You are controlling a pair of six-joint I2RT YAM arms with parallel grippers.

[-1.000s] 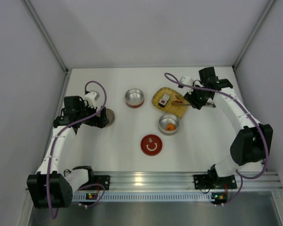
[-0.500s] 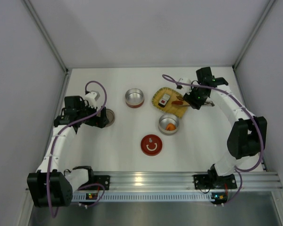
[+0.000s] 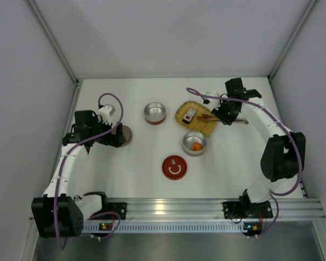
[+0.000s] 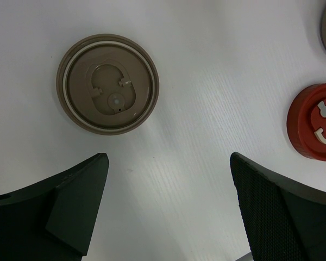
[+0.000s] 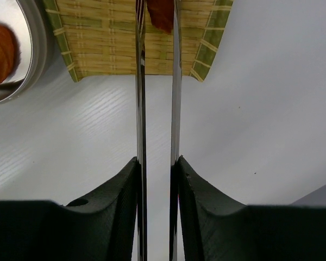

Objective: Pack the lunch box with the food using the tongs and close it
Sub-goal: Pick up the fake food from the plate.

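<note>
White tabletop, grey walls around. On it the right gripper [image 5: 157,166] clamps the tongs [image 5: 175,81], squeezing their arms nearly together on a red food piece [image 5: 161,13] on the woven tray [image 5: 98,49], at the table's 1 o'clock. The step looks like picking up food. Next: lift and carry it toward 6 o'clock, to the tin [image 3: 185,144] holding an orange chunk [image 3: 196,146], without easing the squeeze. A white block [image 3: 190,115] waits on the tray. Over a brown lid [image 4: 107,83] the left gripper [image 4: 168,187] hangs wide open.

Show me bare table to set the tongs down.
Bare table between the brown round lid and the red round lid; also the far strip behind the round steel tin. Crowded around the yellow woven tray, where the right gripper holds the slim metal tongs.
</note>
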